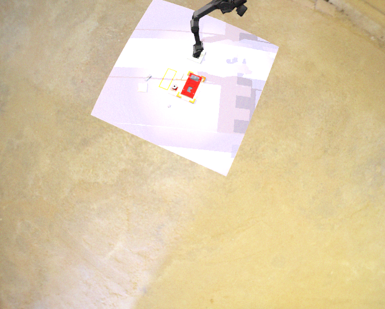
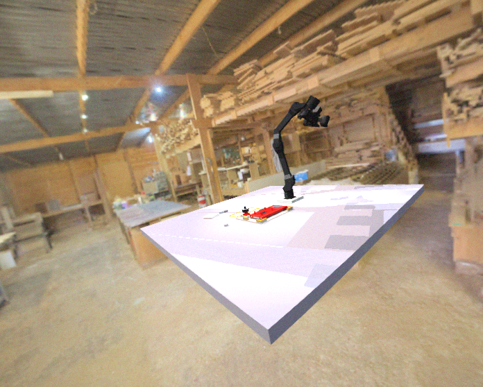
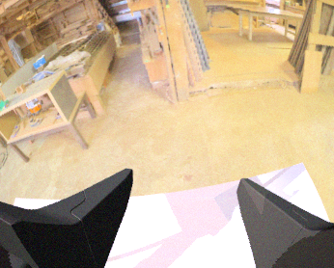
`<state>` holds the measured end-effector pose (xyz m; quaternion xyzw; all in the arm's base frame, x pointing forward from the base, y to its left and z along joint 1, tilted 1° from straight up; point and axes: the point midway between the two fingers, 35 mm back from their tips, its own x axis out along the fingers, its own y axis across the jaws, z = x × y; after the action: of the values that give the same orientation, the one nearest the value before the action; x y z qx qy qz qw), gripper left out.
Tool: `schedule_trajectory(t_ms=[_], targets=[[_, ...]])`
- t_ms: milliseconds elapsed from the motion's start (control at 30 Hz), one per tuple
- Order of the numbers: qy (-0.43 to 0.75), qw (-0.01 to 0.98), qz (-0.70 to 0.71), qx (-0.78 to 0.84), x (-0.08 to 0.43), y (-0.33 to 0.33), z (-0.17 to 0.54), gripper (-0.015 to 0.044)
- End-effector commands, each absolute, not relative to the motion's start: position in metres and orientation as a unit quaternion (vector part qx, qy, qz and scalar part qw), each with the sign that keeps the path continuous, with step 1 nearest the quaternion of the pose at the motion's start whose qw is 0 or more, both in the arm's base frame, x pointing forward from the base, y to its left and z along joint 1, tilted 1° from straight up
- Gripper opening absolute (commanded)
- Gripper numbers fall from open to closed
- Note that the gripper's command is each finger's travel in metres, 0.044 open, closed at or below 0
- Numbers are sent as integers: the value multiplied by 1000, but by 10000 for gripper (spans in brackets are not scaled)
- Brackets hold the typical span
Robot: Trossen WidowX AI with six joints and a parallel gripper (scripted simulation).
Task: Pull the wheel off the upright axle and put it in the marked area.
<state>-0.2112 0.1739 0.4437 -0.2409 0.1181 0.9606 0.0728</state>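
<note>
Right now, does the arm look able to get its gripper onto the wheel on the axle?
Not directly, I think: the gripper is high and turned away from the wheel. It looks open, though, and I see nothing standing over the wheel, so reaching it after swinging round seems plausible.

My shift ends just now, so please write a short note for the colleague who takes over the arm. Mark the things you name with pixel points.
Tool (image 1: pixel 241 10) (image 2: pixel 325 121) (image 3: pixel 187 182): open, nothing between its fingers, raised high and away from the wheel.
Wheel: the small dark, round part (image 1: pixel 174 86) (image 2: pixel 245 209) seems to be it, on its red base beside the red plate (image 1: pixel 191 85) (image 2: pixel 269 211); the axle cannot be made out.
Marked area: probably the yellow outline (image 1: pixel 163 78), next to that base; no wheel in it.
Done: nothing of the job yet.
Left: grip the wheel, pull it off, put it down inside the outline, open and back off.
</note>
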Motion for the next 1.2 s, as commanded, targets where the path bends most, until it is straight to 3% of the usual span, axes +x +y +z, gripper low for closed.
schedule_trajectory(t_ms=[0, 333, 600, 967, 1167], targets=[[165, 167, 938, -254, -183, 218, 426, 300], [273, 377, 843, -269, -76, 305, 378, 300], [365, 522, 726, -260, 40, 332, 335, 300], [473, 663, 537, -220, 200, 291, 278, 300], [514, 703, 451, -195, 256, 251, 255, 300]])
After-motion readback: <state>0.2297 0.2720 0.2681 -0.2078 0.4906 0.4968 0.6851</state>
